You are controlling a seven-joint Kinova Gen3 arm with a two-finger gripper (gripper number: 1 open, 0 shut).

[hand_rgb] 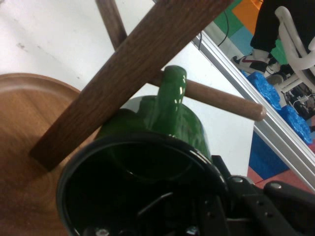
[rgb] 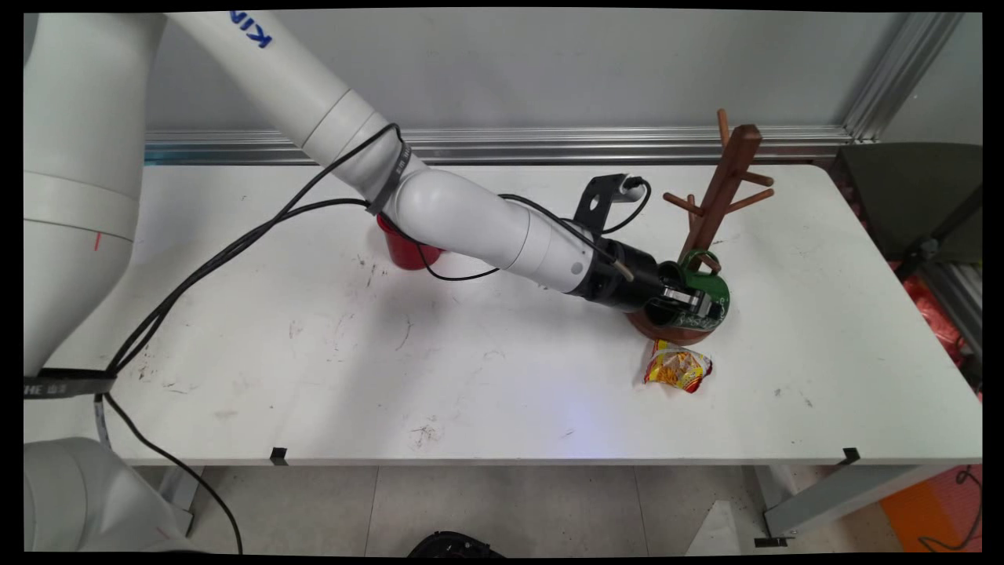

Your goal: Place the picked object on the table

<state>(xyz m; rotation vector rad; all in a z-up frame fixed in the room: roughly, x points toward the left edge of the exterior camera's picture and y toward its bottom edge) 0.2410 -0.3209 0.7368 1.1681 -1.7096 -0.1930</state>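
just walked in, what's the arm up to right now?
The gripper is shut on a green mug, holding it at the foot of the wooden mug tree, with the mug's handle looped over a low peg. A crumpled snack packet lies just in front; a red cup stands behind the arm.

Main view overlooks the table (rgb: 471, 377) from above; hand view closes on the shared mug tree (rgb: 718, 204).
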